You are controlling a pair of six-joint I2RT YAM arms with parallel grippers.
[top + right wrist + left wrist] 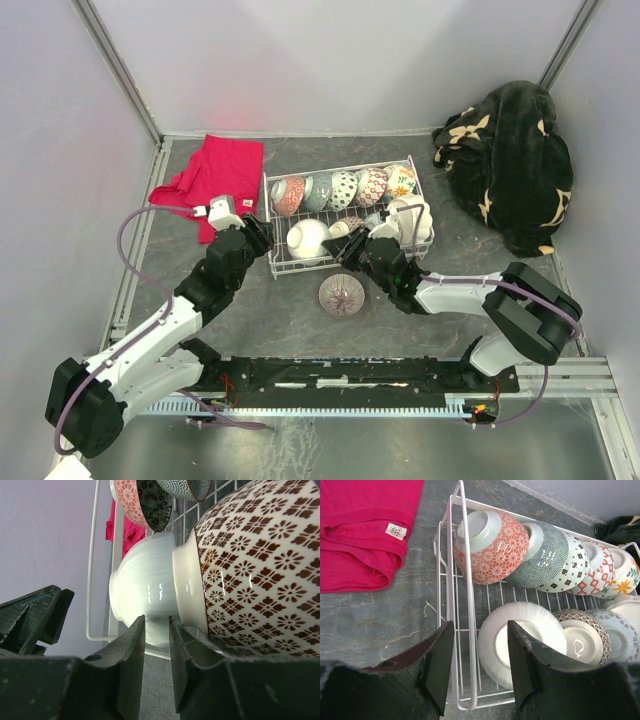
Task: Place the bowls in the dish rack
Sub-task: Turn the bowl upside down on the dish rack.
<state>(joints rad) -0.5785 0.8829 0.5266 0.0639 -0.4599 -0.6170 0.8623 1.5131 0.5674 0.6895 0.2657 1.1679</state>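
Right gripper, jaws slightly apart and empty, sits at the front row of the dish rack; left gripper, also apart, straddles its corner. Most bowls are racked in two rows. One patterned bowl lies on the worktop, not yet loaded.

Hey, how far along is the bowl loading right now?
Done: two rows of ceramic bowls sit in the white wire dish rack. In hand: nothing; the right claw is open beside a brown-lattice bowl. Remaining: one patterned bowl on the grey table.
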